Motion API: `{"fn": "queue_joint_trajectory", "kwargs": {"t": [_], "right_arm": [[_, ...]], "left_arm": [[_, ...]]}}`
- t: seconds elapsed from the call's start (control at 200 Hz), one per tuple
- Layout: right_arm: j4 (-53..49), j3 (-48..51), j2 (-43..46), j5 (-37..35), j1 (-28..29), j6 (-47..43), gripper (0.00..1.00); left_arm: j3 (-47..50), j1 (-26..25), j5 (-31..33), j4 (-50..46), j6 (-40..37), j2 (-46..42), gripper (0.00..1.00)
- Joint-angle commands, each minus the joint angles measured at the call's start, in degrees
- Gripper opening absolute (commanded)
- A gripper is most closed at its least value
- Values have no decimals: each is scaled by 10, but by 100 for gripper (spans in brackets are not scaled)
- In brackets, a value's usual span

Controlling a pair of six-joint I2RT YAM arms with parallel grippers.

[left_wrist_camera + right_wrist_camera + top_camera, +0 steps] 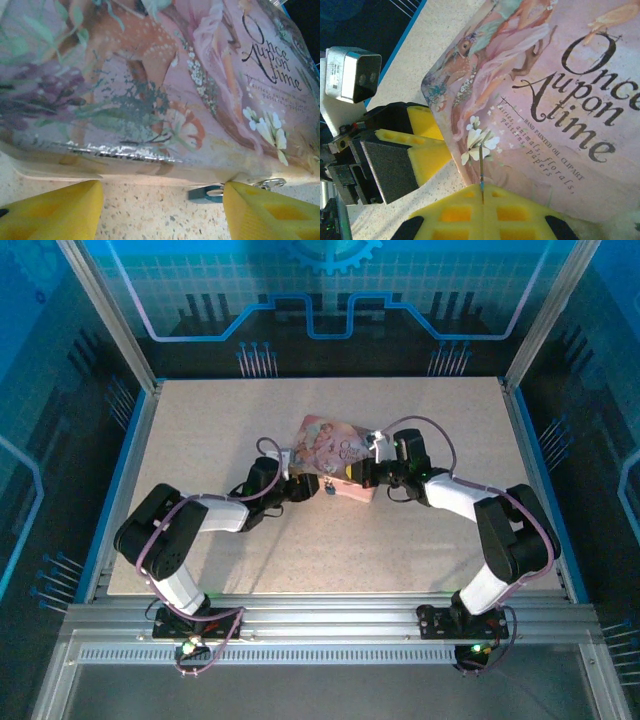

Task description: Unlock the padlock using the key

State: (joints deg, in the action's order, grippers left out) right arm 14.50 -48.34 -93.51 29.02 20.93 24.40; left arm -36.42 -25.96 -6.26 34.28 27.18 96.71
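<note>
Here the pink box (335, 445) lies at the middle of the speckled tabletop (200, 420), and both arms reach in to its near edge, one from each side.

The left claw (161, 194) is spread wide and holds nothing. Its two yellow fingers (55, 210) stand well apart, low over the tabletop and just short of the box's near side wall. From the left wrist, the padlock (205, 193) shows as a small bluish piece with a silvery ring beside it. It sits at the foot of that wall, just beside the inner face of the finger on the right of that view. Whether the finger actually touches it cannot be told. From above, the padlock is a small speck at the box's near edge, between the two claws.

The right claw (482, 192) is pressed together, its yellow fingers meeting along a thin seam. It pinches the key (482, 167), a thin dark sliver with a bluish tint at its base. The key stands straight out from the seam and points at the box lid. Its tip lies over the printed white flower near the lettering; whether it touches the lid cannot be told. In the right wrist view the left claw is on the left, near the box's corner.
</note>
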Motion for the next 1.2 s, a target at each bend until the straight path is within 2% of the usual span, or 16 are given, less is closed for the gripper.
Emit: {"fn": "queue_joint_trajectory", "kwargs": {"t": [0.0,0.145,0.255,0.56,1.196], "right_arm": [[-13,-25,-21,12,-6,-7,0],[-11,-32,-42,7,-6,-1,0],[-11,-24,-52,-3,-6,-1,0],[-10,11,-56,-15,-6,-6,0],[0,18,-62,-17,-1,-3,0]], "left_arm": [[-17,5,-4,17,-21,2,66],[3,-2,-12,29,-19,-5,66],[13,-26,-6,29,-27,-7,66],[-11,-61,-4,37,-27,35,67],[-53,-84,13,33,-39,78,62]]}}
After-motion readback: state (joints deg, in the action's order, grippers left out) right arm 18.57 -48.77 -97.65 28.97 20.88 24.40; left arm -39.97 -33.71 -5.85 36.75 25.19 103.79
